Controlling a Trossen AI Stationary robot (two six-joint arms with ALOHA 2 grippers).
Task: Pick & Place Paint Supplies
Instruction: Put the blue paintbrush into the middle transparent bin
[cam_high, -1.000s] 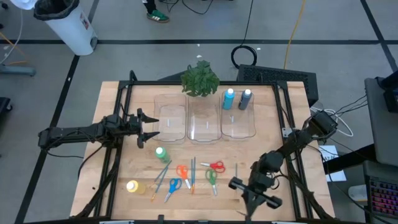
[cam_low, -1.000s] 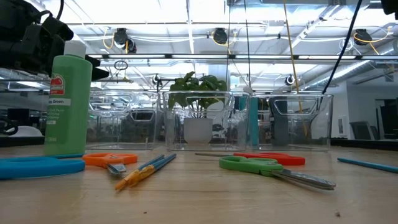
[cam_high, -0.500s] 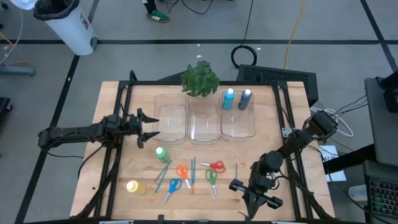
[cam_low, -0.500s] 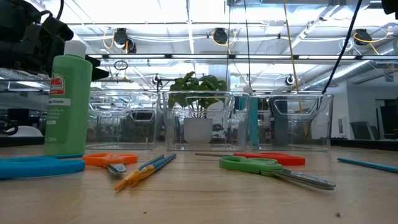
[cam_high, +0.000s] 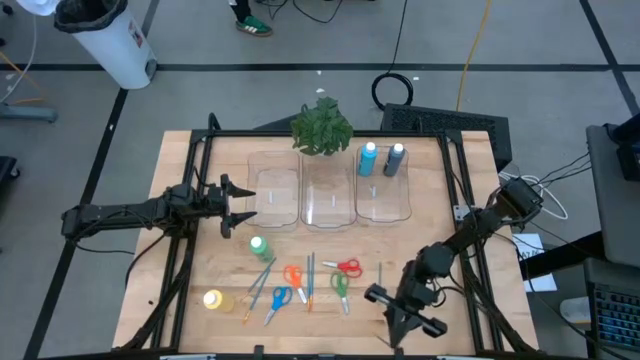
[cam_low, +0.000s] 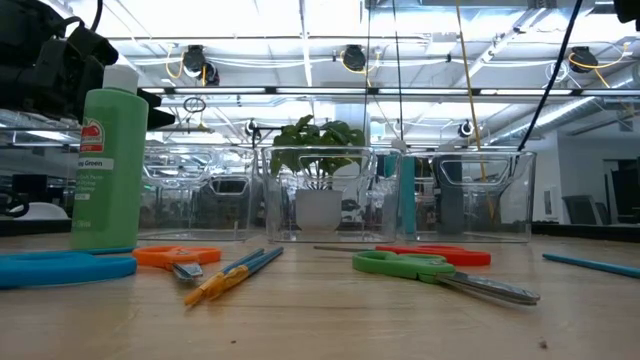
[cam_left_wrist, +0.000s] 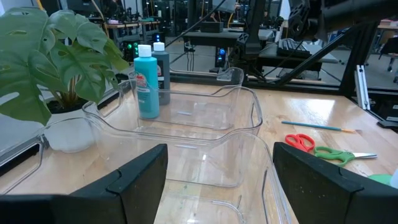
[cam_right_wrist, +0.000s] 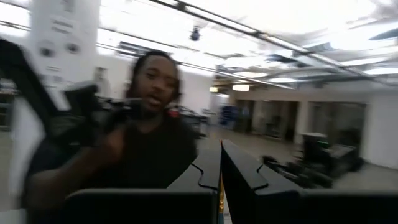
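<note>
bins: three clear plastic bins (cam_high: 329, 193) in a row near the far side of the table (cam_high: 440, 240), side by side

plant: one leafy plant (cam_high: 321, 126) at the far edge, right behind the middle bin

bottles in a bin: two, a light blue bottle (cam_high: 368, 159) and a dark blue bottle (cam_high: 395, 160), standing upright next to each other at the far end of the right-hand bin

bottles on the table: two more, so four total. The green bottle (cam_high: 259, 246) stands upright just in front of the left bin, and the yellow bottle (cam_high: 214, 299) is nearer the front left edge, well apart from the bins

scissors: I count four, all flat on the wood in the front middle: orange scissors (cam_high: 293, 277), blue scissors (cam_high: 279, 300), red scissors (cam_high: 347, 266), green scissors (cam_high: 341, 287)

brushes: thin ones mixed in with the scissors. There's a bunch of brushes (cam_high: 310, 278) in the middle of the pile and one lone brush (cam_high: 380, 273) off to the right of the red scissors. Can't get an exact count, they overlap

left gripper: left gripper (cam_high: 243, 208) hovers by the left bin's outer side, fingers spread wide, nothing in them

right gripper: right gripper (cam_high: 392, 336) is at the front right of the table, away from everything, fingers pressed together with a thin brush between them

background: a person (cam_right_wrist: 118, 143) shows up in the right wrist view, off beyond the table
</note>
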